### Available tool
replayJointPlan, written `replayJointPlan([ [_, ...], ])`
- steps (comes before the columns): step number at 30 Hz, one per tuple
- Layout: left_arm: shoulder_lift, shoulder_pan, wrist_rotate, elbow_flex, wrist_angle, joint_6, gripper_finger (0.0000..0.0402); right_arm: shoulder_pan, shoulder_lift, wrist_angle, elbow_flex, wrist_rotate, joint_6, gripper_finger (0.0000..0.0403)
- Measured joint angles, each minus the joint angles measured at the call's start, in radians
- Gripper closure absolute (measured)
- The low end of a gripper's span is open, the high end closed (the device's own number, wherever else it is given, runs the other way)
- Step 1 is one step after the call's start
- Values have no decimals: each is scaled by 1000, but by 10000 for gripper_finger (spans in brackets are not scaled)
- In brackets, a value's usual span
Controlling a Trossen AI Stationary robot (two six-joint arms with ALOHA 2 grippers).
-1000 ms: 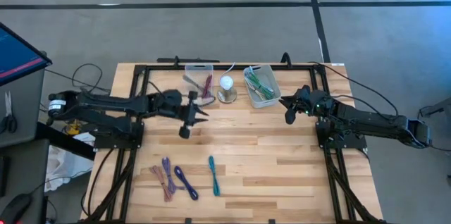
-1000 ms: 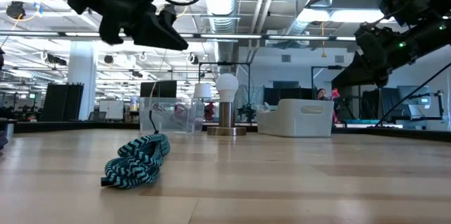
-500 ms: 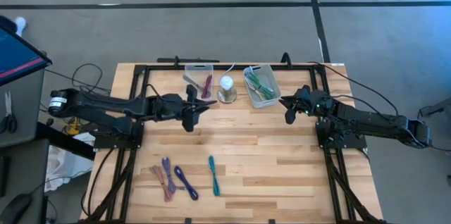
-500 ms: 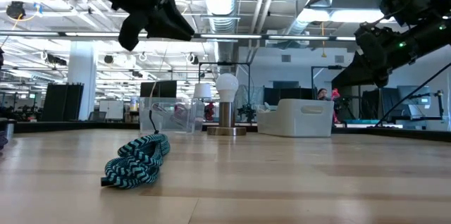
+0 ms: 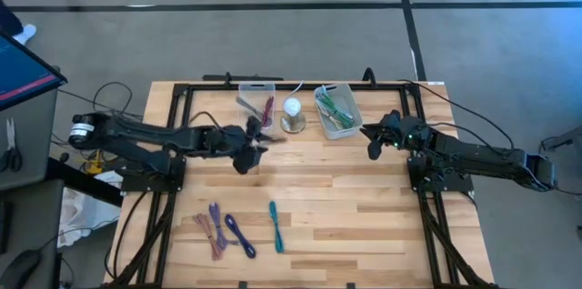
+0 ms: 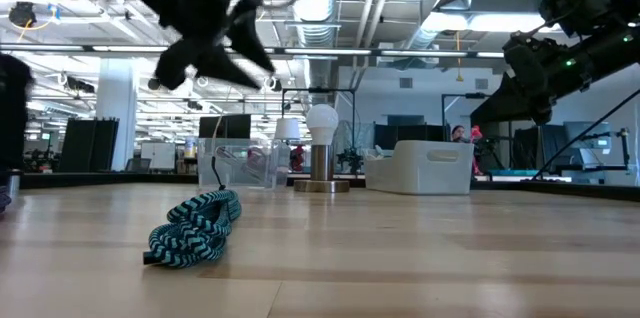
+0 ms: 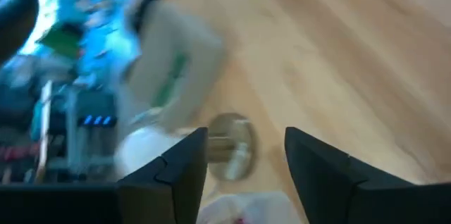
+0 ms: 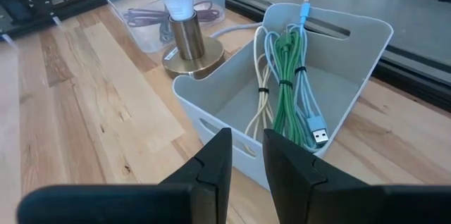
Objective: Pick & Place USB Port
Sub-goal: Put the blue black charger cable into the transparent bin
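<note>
Left gripper (image 5: 257, 137): fingers apart, empty, raised near lamp (image 5: 292, 113); right gripper (image 5: 370, 141): apart, idle by white bin (image 5: 337, 112). Cables (image 5: 227, 229): near table edge. Risk: swinging left arm toppling lamp

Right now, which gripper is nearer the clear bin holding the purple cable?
Left. The left gripper hovers over the table just in front of the clear bin, fingers open. The right gripper waits farther off, beyond the lamp and white bin.

No legible text, labels, brands or nos. anywhere: table, bins, cables, arms, bkgd.
</note>
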Motion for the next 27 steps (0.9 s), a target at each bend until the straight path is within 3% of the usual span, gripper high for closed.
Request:
replayJointPlan([
  [4,99,-42,-70,2,-61,160,228,-1,0,0,0,0,0,327],
  [7,161,-59,-85,41,-104,175,259,0,0,-1,0,0,0,327],
  [15,254,-62,66,250,-216,33,329,0,0,-14,0,0,-7,327],
  [21,299,-58,105,370,-448,-46,336,-1,0,-38,0,1,-10,327],
  [27,341,-73,206,385,-479,-76,337,-1,0,-48,0,1,-18,327],
])
